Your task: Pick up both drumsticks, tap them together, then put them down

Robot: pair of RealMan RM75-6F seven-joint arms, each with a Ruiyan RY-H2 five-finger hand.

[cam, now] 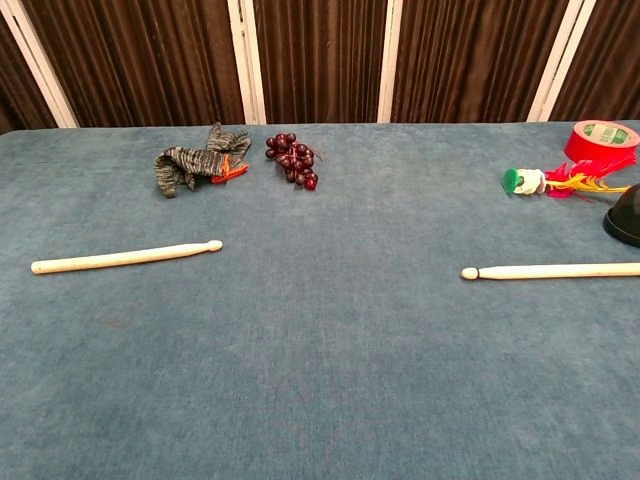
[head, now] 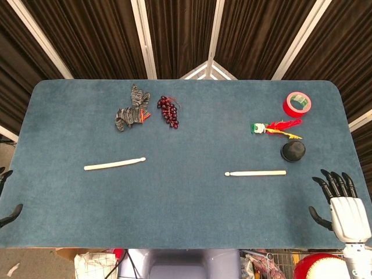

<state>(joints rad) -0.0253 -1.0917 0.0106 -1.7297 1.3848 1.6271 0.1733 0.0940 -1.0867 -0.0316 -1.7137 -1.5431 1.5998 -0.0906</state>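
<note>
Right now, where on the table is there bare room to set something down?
Widest free patch: blue cloth between the left wooden drumstick and right wooden drumstick, plus the near edge. Crowded: far right around red tape roll, feathered toy, black dome.

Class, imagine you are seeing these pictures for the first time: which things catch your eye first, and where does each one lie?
Two pale drumsticks lie flat on the blue table: the left drumstick and the right drumstick, far apart. At the far right sits a red tape roll, with a bright feathered toy just in front of it. The right hand hangs open at the near right corner.
</note>
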